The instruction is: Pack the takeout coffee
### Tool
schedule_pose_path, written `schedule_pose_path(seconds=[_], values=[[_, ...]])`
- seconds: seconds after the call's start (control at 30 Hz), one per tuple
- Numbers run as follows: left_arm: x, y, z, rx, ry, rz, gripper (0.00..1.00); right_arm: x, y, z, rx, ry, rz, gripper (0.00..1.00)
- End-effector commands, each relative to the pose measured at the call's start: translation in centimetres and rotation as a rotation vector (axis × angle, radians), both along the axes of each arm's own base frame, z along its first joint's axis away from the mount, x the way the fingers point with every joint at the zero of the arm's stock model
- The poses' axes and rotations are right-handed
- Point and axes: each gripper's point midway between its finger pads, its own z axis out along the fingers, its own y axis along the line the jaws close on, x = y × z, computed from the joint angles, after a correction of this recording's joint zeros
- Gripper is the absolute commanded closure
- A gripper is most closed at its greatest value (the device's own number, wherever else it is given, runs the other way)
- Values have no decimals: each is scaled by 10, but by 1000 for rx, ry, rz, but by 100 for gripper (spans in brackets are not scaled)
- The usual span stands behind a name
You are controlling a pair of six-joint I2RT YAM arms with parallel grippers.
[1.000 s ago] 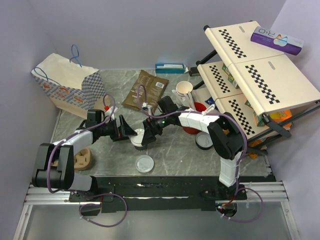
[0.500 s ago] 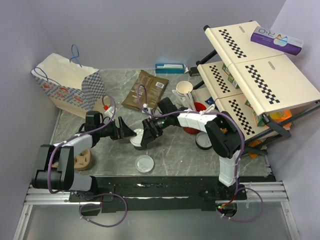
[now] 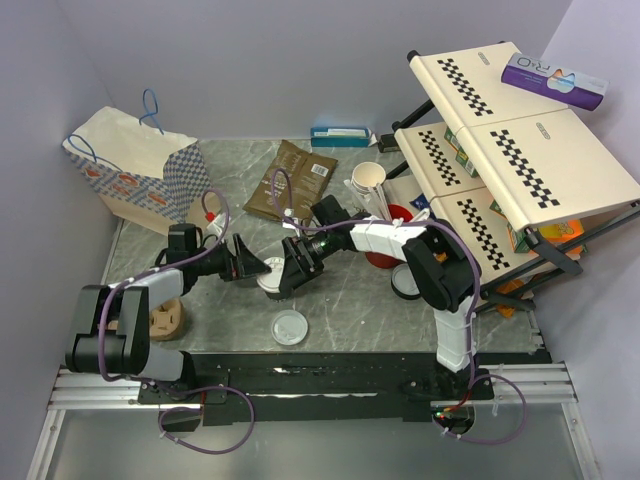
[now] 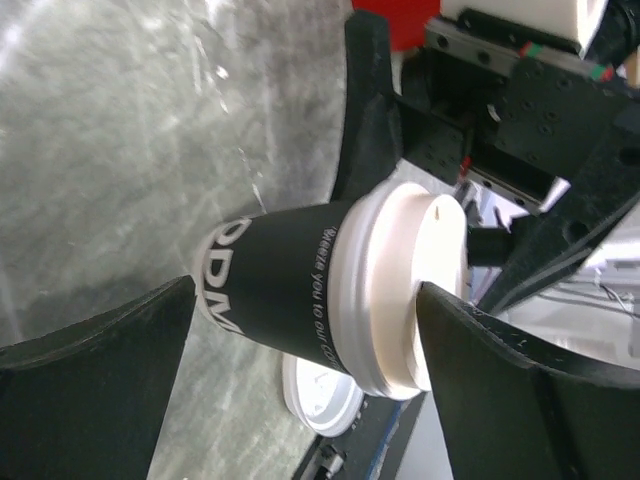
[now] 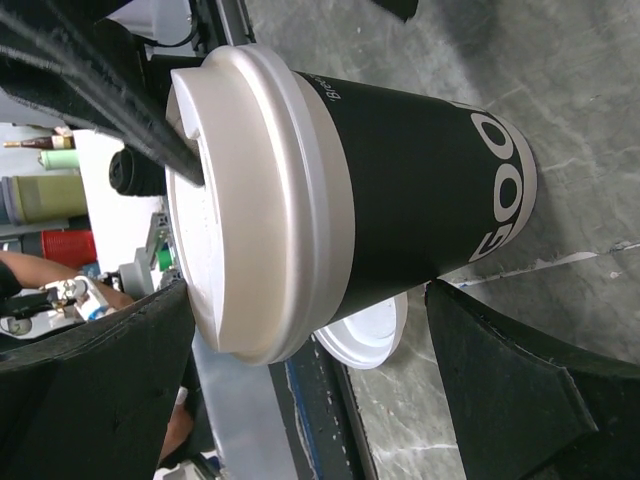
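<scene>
Takeout coffee (image 3: 271, 281) not yet packed: stands on grey table (image 3: 350, 300) at frame centre, well apart from paper bag (image 3: 135, 170) at upper left. Lidding looks done; grasp, lift and transfer into bag remain, by my reading. Left gripper (image 4: 305, 290) spread wide, fingers flanking cup, no firm grip visible. Right gripper (image 5: 308, 290) likewise unclenched, astride it. Cup upright, long axis vertical, white lid (image 4: 405, 260) up, base down. Spare lid (image 3: 289, 327) lies just below

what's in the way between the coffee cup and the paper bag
Only the left arm: the left gripper straddles the coffee cup with open fingers from the paper bag's side, its forearm running off to the left in front of the bag. The right gripper brackets the cup from the opposite side. Nothing else visible lies between them.
</scene>
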Motion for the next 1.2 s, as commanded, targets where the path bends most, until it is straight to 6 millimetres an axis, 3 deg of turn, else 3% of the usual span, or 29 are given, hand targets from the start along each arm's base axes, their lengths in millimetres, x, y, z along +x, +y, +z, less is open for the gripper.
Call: schedule_pose_path(seconds=[0.0, 0.1, 0.13, 0.23, 0.37, 0.6, 0.8, 1.17], values=[[-16, -7, 1, -41, 24, -75, 3, 19, -17, -56, -180, -86, -77, 1], [-13, -6, 8, -31, 6, -79, 2, 15, -5, -6, 13, -200, -3, 0], [-11, -6, 10, -24, -3, -81, 1, 18, -3, 18, 85, -298, -8, 0], [-8, -6, 22, -22, -45, -98, 1, 24, 3, 42, 136, -345, 19, 0], [1, -6, 39, -15, -103, -103, 1, 34, -2, 40, 118, -248, 10, 0], [12, 4, 44, 15, -108, -35, 1, 48, -3, 38, 129, -193, -21, 0], [17, 6, 28, 11, -25, 17, 1, 50, -1, 17, 92, -131, -42, 0], [16, 5, 2, 0, 86, 24, 1, 47, -1, 6, 86, -98, -47, 0]])
